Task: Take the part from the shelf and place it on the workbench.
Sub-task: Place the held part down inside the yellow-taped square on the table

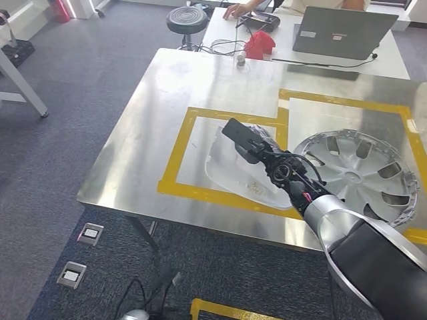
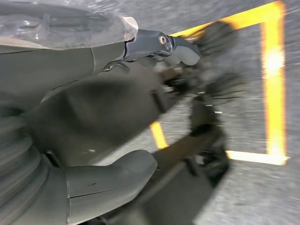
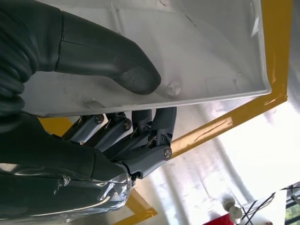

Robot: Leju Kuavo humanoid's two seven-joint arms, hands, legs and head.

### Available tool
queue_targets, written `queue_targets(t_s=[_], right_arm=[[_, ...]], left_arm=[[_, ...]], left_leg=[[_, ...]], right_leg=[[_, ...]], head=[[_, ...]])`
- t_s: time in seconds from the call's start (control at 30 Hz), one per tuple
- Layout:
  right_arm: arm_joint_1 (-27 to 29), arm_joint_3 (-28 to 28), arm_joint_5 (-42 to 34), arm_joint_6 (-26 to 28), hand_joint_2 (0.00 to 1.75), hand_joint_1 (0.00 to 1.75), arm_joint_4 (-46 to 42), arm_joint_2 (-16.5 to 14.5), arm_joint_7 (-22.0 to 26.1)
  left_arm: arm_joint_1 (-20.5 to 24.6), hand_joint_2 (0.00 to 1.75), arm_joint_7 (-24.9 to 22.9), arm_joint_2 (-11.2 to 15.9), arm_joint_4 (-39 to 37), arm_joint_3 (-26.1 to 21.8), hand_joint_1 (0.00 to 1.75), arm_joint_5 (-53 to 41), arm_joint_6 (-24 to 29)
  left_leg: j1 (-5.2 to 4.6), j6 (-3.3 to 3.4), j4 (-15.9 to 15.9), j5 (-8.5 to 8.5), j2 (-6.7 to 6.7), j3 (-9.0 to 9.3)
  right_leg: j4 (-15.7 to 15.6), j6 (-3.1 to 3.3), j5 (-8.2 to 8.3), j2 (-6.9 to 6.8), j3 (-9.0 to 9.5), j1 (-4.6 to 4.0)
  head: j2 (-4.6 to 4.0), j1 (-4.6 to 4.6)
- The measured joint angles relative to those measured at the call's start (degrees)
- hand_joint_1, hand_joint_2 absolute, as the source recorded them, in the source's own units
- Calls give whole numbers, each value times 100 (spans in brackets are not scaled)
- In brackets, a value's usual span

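The part [image 1: 229, 165] is a flat white plastic panel, low over the steel workbench [image 1: 151, 133] inside a yellow tape square [image 1: 174, 162]. My right hand [image 1: 261, 152] reaches in from the lower right and grips its far edge. In the right wrist view the thumb [image 3: 120, 63] presses on the panel [image 3: 198, 42] and the dark fingers [image 3: 148, 136] curl beneath it, above the tabletop. My left hand [image 2: 88, 112] hangs over grey floor, blurred, with its thumb and fingers apart and nothing in them.
A silver hubcap [image 1: 360, 175] lies in the neighbouring taped square on the right. Behind the bench stands a white table with a laptop [image 1: 342, 30], a red cloth [image 1: 260, 45], cables and a person's hand [image 1: 237, 10]. A black stool [image 1: 187, 19] stands at the back.
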State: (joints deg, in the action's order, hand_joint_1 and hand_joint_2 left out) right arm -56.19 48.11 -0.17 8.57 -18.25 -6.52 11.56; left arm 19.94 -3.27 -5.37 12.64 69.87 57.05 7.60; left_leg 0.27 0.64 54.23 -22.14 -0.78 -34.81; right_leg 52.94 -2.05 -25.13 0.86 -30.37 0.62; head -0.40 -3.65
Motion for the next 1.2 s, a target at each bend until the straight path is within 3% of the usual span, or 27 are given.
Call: queue_targets(t_s=[0.07,0.1,0.67,1.2], right_arm=[[10,-24,-14,-1,175,175,0,-1,31],[19,-34,-16,-3,175,175,0,-2,38],[162,-89,-16,-1,175,175,0,-23,60],[177,-90,56,-20,175,175,0,-31,39]], left_arm=[[-90,175,-446,25,-7,45,0,13,-9],[-112,175,-447,30,-9,49,0,37,-10],[-95,175,30,37,-10,49,0,171,152],[-92,175,93,45,-10,49,0,285,294]], left_leg=[[0,0,0,0,-1,0],[0,0,0,0,-1,0],[0,-1,0,1,0,1],[0,-1,-1,1,0,1]], right_leg=[[0,0,0,0,0,0],[0,0,0,-1,0,0],[0,0,0,0,-1,0],[0,0,0,0,1,0]], head=[[0,1],[0,1],[1,1],[0,1]])
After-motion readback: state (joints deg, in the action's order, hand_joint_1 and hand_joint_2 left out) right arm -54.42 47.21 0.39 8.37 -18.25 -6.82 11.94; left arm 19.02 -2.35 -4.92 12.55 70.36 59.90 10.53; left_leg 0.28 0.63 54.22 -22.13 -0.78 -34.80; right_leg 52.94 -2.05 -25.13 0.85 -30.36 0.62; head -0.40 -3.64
